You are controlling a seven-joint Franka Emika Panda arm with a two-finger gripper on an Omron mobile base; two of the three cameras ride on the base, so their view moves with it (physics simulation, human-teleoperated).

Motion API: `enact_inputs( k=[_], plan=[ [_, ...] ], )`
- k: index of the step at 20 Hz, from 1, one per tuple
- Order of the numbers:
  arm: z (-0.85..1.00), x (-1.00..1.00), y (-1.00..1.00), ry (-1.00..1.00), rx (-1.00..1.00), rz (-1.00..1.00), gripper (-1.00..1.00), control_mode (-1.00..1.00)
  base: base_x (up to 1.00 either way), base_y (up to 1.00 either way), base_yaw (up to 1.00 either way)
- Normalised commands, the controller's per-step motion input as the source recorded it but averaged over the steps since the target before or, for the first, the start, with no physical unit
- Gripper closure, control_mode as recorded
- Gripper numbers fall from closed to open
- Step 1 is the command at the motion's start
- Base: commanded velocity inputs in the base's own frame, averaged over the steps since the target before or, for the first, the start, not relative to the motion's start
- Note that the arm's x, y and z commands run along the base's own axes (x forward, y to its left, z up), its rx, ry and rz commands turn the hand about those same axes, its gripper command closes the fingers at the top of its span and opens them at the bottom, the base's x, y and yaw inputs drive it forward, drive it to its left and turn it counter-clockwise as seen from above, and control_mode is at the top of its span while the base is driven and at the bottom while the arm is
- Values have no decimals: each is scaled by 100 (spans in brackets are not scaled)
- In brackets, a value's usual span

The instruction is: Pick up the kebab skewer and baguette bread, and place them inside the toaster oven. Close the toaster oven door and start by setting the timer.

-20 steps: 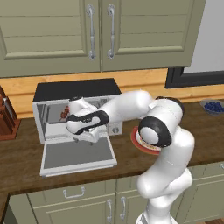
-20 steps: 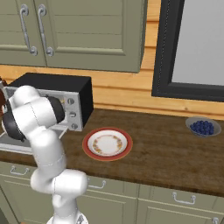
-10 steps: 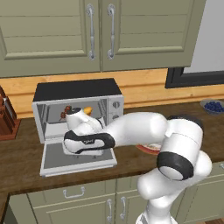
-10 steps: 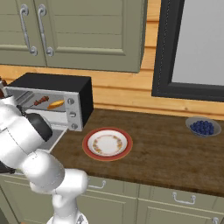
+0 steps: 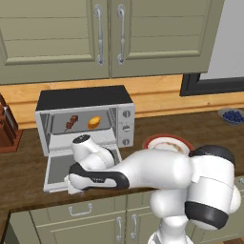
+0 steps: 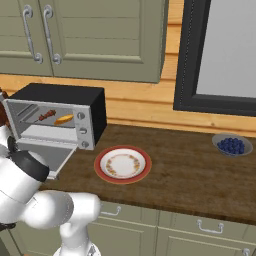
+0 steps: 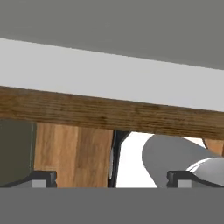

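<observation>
The toaster oven point(image 5: 86, 114) point(image 6: 55, 117) stands at the back of the counter. Its toaster oven door point(image 5: 59, 167) point(image 6: 50, 152) is dropped flat open. On the rack inside lie the kebab skewer point(image 5: 71, 122) point(image 6: 46, 116) on the left and the baguette bread point(image 5: 94, 122) point(image 6: 63, 119) on the right. My hand point(image 5: 78, 181) sits low at the door's front edge, left of centre. In the hand view my gripper point(image 7: 113, 179) is open and empty, its fingertips point(image 7: 41, 178) wide apart, facing a grey and white band above a wooden counter edge.
A red-rimmed plate point(image 5: 167, 143) point(image 6: 122, 164) lies right of the oven. A bowl of blueberries point(image 6: 231, 145) point(image 5: 232, 116) sits far right. A knife block point(image 5: 7, 128) stands at the left. Upper cabinets point(image 5: 105, 33) hang above the oven, and my arm's elbow point(image 5: 209, 186) bulks over the counter front.
My hand has dropped from in front of the oven opening to the door's front edge and the elbow swung right. The jaws stayed open; skewer and bread stayed inside.
</observation>
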Motion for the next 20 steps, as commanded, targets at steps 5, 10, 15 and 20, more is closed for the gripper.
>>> enact_inputs(
  k=[5, 10, 15, 20],
  plan=[
    [-39, 8, 3, 6, 0, 12, -100, -100, 0, 0, 0],
    [-34, 14, 13, 3, 0, 3, -100, -100, 0, 0, 0],
    [-29, 20, 24, 2, 0, 0, -100, -100, 0, 0, 0],
    [-7, 41, 9, 0, 0, 0, -100, -100, 0, 0, 0]
  ],
)
